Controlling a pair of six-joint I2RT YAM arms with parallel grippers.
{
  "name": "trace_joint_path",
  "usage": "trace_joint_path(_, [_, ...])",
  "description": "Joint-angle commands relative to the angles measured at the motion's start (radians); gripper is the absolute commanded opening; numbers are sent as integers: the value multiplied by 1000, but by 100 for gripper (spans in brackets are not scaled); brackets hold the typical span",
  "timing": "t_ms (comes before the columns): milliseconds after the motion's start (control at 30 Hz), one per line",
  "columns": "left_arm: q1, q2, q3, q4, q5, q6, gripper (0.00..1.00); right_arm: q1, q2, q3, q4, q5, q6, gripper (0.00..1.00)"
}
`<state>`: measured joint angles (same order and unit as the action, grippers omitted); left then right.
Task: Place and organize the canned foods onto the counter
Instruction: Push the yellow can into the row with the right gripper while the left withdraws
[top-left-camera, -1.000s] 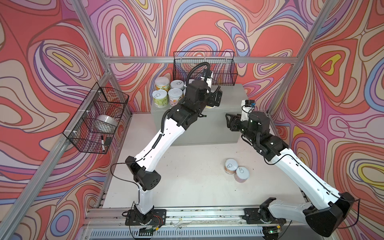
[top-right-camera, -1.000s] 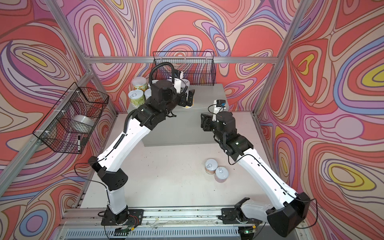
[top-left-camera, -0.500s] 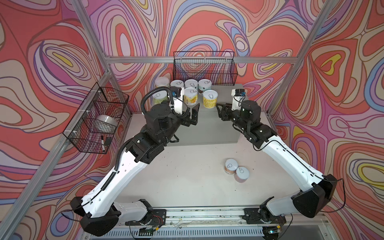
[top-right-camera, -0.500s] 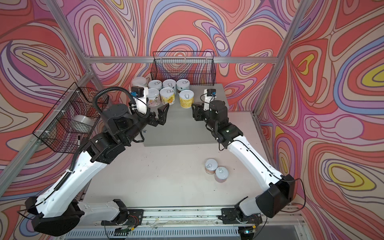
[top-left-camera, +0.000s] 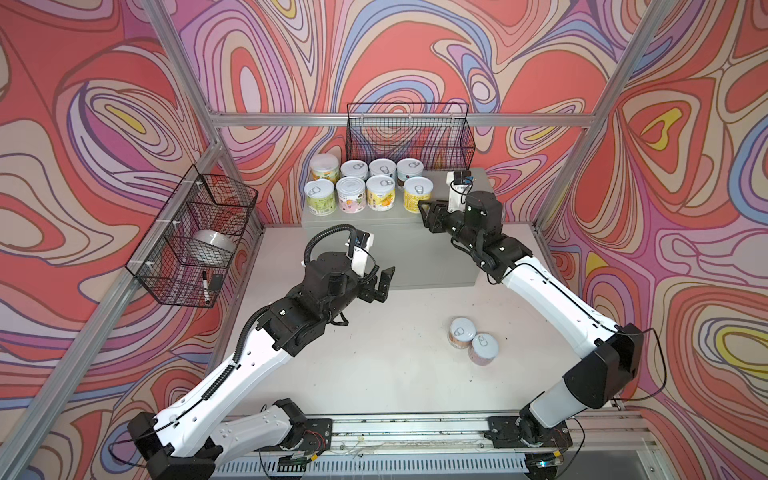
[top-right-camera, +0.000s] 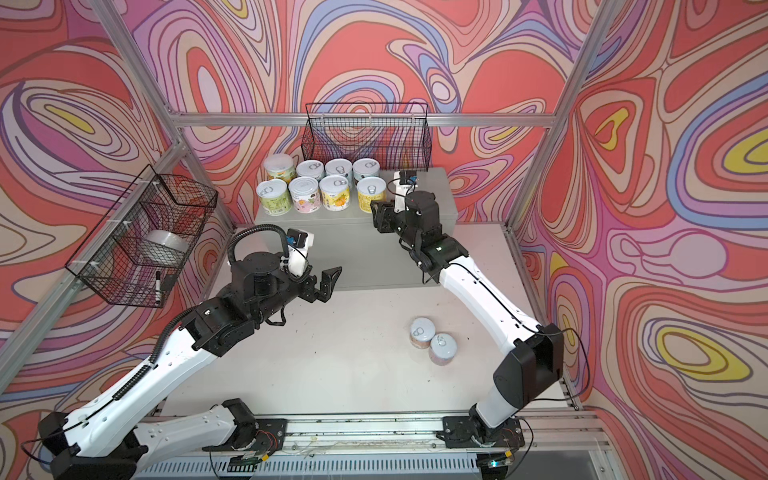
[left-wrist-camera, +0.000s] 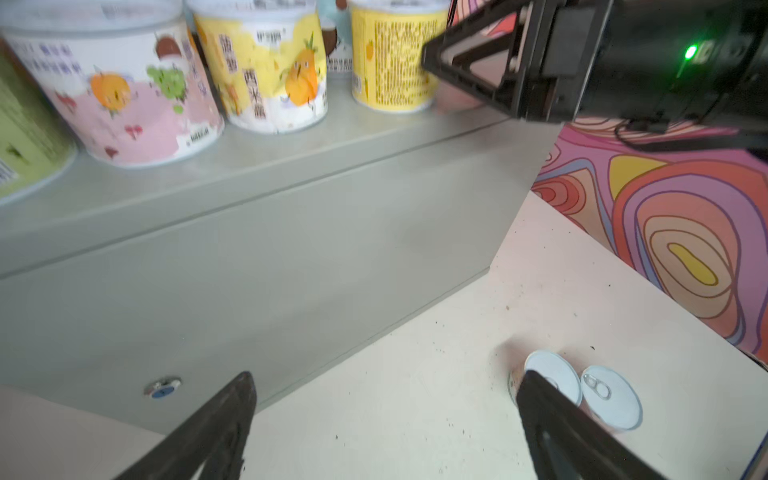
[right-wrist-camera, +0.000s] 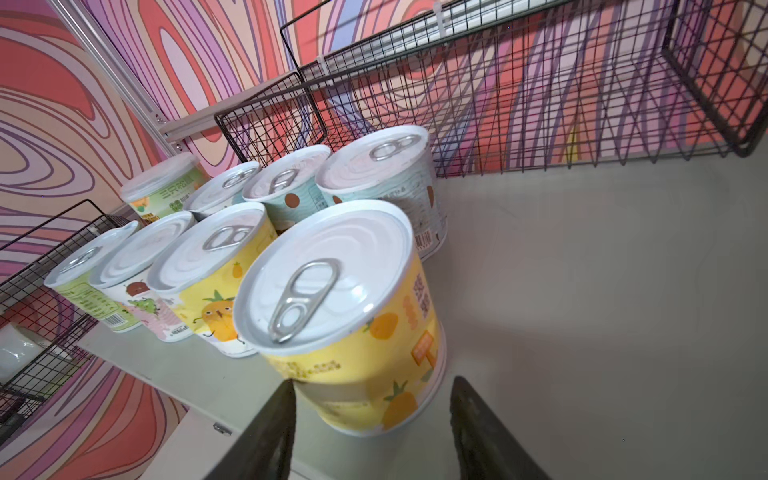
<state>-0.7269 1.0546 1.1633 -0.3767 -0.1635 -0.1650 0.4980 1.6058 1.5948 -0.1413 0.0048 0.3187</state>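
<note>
Left pincer (top-left-camera: 381, 286) withdrawn, cans (top-left-camera: 417, 195) upright on counter (top-left-camera: 424, 257)

Swirling red-and-purple walls (top-left-camera: 415, 50) (braced by aluminium posts (top-left-camera: 185, 62)) enclose a pale floor (top-left-camera: 395, 374); black wire baskets (top-left-camera: 407, 137) hang there.

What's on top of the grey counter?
Eight cans in two rows of four, on the counter's left two thirds. The right gripper covers part of the rest.

Left wrist view crops the green tin (left-wrist-camera: 25, 137) and blurs its small print.
</note>
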Motion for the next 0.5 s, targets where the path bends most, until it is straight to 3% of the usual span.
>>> trace_joint_path(0, [-2, -40, -50, -31, -4, -56, 100, -4, 26, 32, 20, -15, 8, 60])
trace_joint_path(467, [-1, -42, -178, -30, 16, -106, 100, -3, 104, 95, 46, -109, 41, 62])
